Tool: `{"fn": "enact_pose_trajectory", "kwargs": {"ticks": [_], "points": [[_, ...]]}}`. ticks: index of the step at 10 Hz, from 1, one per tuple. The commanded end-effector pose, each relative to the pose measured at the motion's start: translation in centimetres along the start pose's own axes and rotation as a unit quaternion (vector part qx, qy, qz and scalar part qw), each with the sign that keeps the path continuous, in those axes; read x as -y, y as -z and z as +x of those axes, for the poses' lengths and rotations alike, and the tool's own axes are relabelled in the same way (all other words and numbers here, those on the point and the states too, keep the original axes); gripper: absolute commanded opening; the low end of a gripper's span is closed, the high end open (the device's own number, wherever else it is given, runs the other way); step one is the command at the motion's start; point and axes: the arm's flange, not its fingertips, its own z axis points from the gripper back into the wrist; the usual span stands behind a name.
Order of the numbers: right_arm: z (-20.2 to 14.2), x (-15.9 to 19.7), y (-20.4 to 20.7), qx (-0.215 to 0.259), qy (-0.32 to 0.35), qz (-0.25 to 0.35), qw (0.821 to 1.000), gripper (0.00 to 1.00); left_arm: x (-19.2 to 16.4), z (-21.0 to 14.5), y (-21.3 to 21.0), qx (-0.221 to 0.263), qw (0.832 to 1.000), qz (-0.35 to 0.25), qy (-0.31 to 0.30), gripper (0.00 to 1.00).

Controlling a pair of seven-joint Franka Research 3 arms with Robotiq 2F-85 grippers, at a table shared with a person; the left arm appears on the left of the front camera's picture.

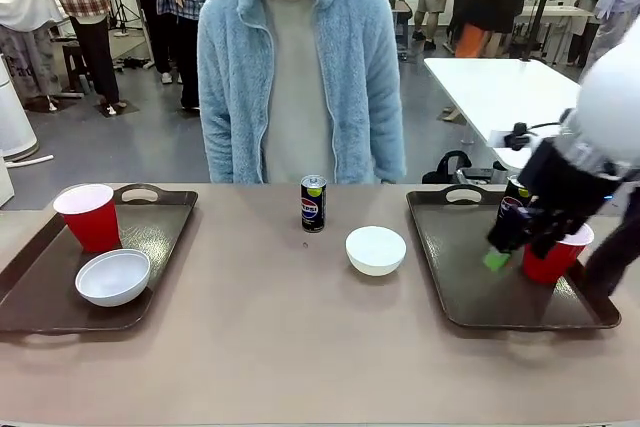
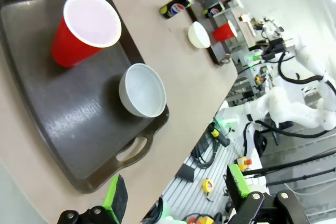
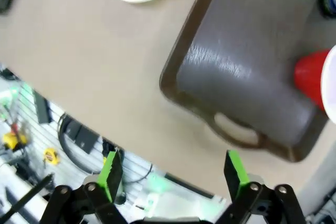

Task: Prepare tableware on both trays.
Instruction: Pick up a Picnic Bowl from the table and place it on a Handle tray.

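likely step: bowl to right tray | right gripper jaws released, empty | left gripper jaws released | tip: straddle rim, set clear of cup

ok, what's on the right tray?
On the right tray: a red cup, partly covered by the open right tool, and a dark can at the far edge, mostly hidden behind the arm. Area under the arm unseen.

The left tray holds a red cup and white bowl. The right tray holds a second cup and dark can. Another can and another bowl stand between them.
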Motion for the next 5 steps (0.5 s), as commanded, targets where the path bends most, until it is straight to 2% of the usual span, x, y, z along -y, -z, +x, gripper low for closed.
{"fn": "enact_pose_trajectory", "kwargs": {"ticks": [1,4,5], "points": [[2.9,-1.2,4.7,0.009,0.018,-0.015,1.000,1.00,0.2,-0.2,-0.1,0.005,1.000,-0.004,0.002,1.00],[7.9,-2.8,9.0,0.031,0.033,-0.044,0.998,1.00,0.2,-0.2,-0.1,0.005,1.000,-0.004,0.002,1.00],[8.3,-3.6,8.6,0.042,0.033,-0.017,0.998,1.00,0.2,-0.2,-0.1,0.005,1.000,-0.004,0.002,1.00]]}}
